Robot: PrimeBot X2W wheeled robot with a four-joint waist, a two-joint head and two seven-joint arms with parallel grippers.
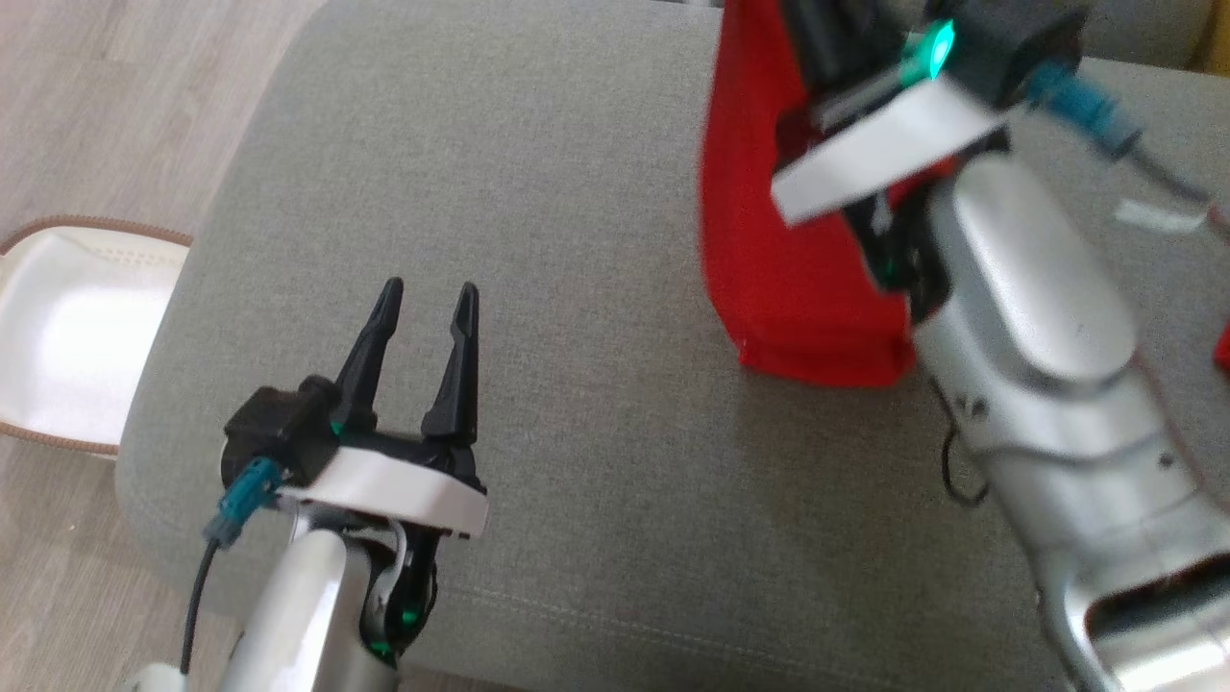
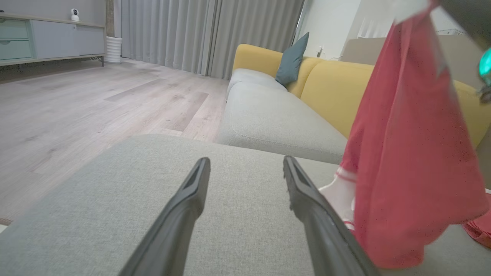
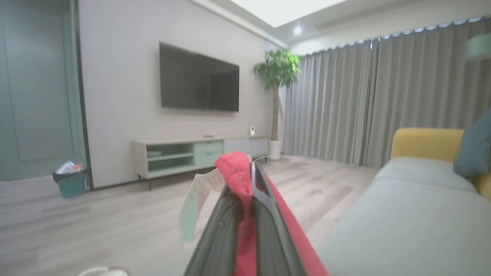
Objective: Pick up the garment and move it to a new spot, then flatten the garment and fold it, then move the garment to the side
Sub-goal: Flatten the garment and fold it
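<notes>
Hanging red garment [image 1: 798, 288], clamped in right claw [image 3: 251, 172], perhaps touching sofa [image 1: 596, 481], left claw [image 1: 428, 293] apart

living room, counted: one red garment [image 1: 788, 288]; two tools, the left tool [image 1: 430, 288] and the right tool [image 3: 247, 180], each with two dark fingers; one grey sofa seat [image 1: 577, 192]; one teal cushion [image 2: 292, 59]; one television [image 3: 199, 78]; one potted plant [image 3: 277, 73]; one low cabinet [image 3: 199, 151]; one waste basket [image 3: 70, 180]; one white, brown-edged item [image 1: 77, 336] on the floor.
</notes>
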